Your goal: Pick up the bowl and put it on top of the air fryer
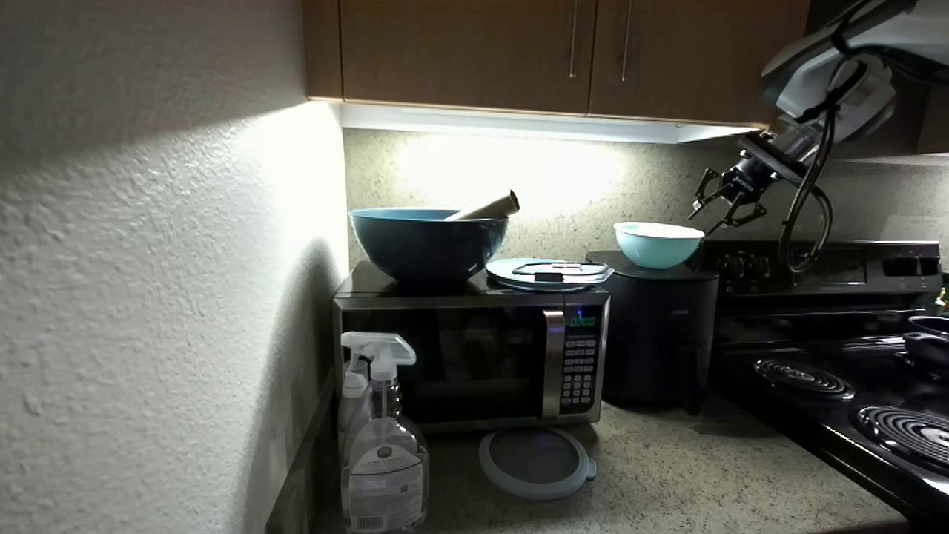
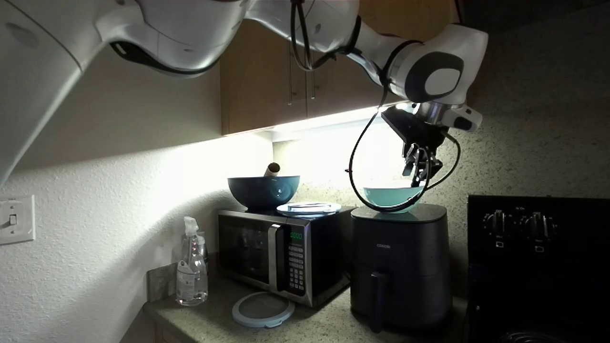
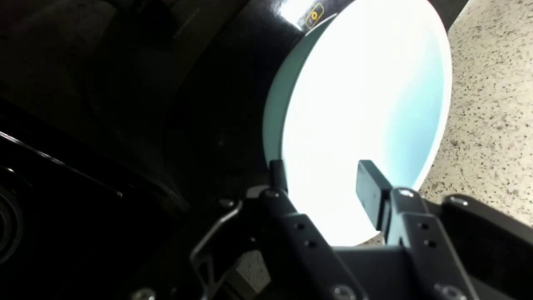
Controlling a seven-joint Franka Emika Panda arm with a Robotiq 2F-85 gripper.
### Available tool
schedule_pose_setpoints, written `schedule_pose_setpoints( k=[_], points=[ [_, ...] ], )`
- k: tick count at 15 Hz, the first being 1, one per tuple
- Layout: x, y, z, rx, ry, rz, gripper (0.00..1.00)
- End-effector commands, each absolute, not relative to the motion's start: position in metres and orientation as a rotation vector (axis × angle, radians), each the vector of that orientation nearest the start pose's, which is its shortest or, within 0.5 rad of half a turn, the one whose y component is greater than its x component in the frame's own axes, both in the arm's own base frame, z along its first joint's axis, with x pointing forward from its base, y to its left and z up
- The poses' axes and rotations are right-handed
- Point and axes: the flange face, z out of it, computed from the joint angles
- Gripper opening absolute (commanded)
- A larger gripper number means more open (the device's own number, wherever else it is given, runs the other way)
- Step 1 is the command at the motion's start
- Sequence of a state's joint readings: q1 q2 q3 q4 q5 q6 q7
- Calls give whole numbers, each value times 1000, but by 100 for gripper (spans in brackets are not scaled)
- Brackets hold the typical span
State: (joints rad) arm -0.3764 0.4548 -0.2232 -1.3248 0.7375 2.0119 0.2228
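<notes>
INSP.: Jaws, cond.?

ASST.: Released. Clear gap betw. fingers in wrist view; no grip on anything seen. Tips hang at rim of small, round, glossy turquoise bowl, on its side nearest the black coil stove. Tip-to-rim contact: can't tell.

INSP.: Loc. of that bowl?

ASST.: Just below jaws, upright, base seated w/in flat top of tall, black, boxy air fryer. Same in both ext. views.

INSP.: Why so?

ASST.: Per task, bowl goes on fryer; I judge it set down & let go, job near done bar backing off. Flat top gives narrow base full support. Jaws at rim prob. b/c thin wall suits a pinch, one finger in, one out. Slanted pose prob. keeps clear of brown wood-look cabinets above jaws' level.

INSP.: Past the bowl?

ASST.: On far side from jaws: black-and-silver microwave w/ large, round, dark-blue bowl on top, prob. stacked to spare the speckled stone-look surface below.

INSP.: Appearance, turq. bowl?

ASST.: Smooth, glossy, pale rim, walls flaring from narrow base. No chips seen in ext. views. Interior nearest jaws washed out white in wrist view; any marks there, can't tell.

INSP.: Risk?

ASST.: Light & slick, I'd judge; a finger snagging rim on exit could drag or tip it. Rec.: spread jaws further, lift clear along the wall before swinging away.
</notes>
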Motion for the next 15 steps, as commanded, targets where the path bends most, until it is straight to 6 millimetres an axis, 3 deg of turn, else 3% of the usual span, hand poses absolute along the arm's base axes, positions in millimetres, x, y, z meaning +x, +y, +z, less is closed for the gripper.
schedule_pose_setpoints(
  k=[1,3,7,8,12,15],
  points=[
    [633,-344,516,-2223,1255,-453,54],
    [633,-344,516,-2223,1254,-453,65],
    [633,-344,516,-2223,1254,-453,66],
    [633,-344,516,-2223,1254,-453,91],
    [614,-355,515,-2189,1342,-507,100],
    [595,-370,516,-2169,1439,-591,100]
  ],
)
